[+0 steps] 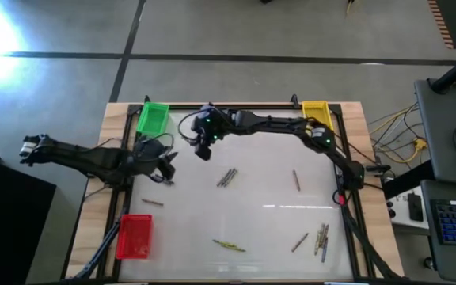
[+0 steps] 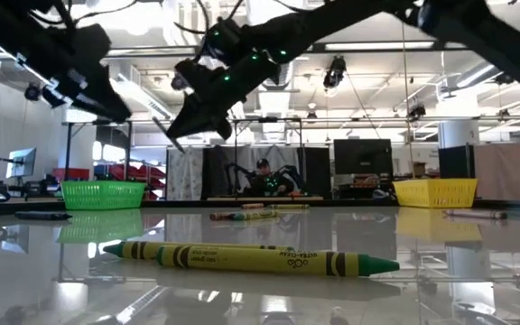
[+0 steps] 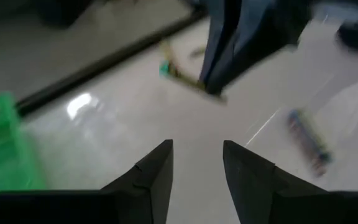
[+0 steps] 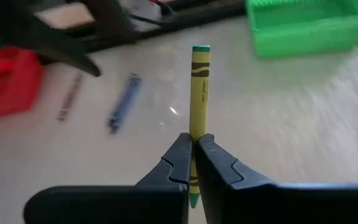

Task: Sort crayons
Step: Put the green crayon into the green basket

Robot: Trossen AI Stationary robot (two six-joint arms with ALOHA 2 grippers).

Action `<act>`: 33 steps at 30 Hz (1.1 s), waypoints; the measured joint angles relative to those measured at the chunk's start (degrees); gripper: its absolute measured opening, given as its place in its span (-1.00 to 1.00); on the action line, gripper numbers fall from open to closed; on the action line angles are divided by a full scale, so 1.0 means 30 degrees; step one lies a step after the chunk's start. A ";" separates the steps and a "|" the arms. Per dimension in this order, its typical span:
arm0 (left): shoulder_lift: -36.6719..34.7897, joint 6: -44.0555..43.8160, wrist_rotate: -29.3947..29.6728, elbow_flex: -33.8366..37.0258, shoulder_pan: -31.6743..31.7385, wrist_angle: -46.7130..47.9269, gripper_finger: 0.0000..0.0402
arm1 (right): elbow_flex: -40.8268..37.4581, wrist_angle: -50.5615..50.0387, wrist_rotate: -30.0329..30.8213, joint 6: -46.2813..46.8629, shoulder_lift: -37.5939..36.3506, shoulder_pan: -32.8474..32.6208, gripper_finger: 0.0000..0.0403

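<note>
Right gripper (image 4: 193,163) pinches a yellow-green crayon (image 4: 199,87), its length running straight out past the fingertips; the green bin (image 1: 152,117) sits near, at nine o'clock overhead; left gripper (image 3: 196,163), part-spread and empty, hovers at seven o'clock.

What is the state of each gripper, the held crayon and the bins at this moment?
right gripper: shut on the yellow-green crayon, raised near the green bin.
left gripper: open, empty, over the table's left side.
green bin: upright, empty.
red bin: upright.
yellow bin: upright.
</note>
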State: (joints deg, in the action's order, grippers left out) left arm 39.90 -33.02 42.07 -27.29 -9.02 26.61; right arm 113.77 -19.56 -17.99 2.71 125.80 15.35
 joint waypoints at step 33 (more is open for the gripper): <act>0.1526 0.9005 -0.4717 0.3384 0.0197 -1.6292 -0.20 | -1.0343 1.2412 0.1461 -0.2270 -0.4881 -0.2760 -0.96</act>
State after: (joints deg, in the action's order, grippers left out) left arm 44.48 -6.01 27.92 -17.14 -8.43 -22.27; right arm 82.74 17.68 -13.60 -4.10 111.15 7.07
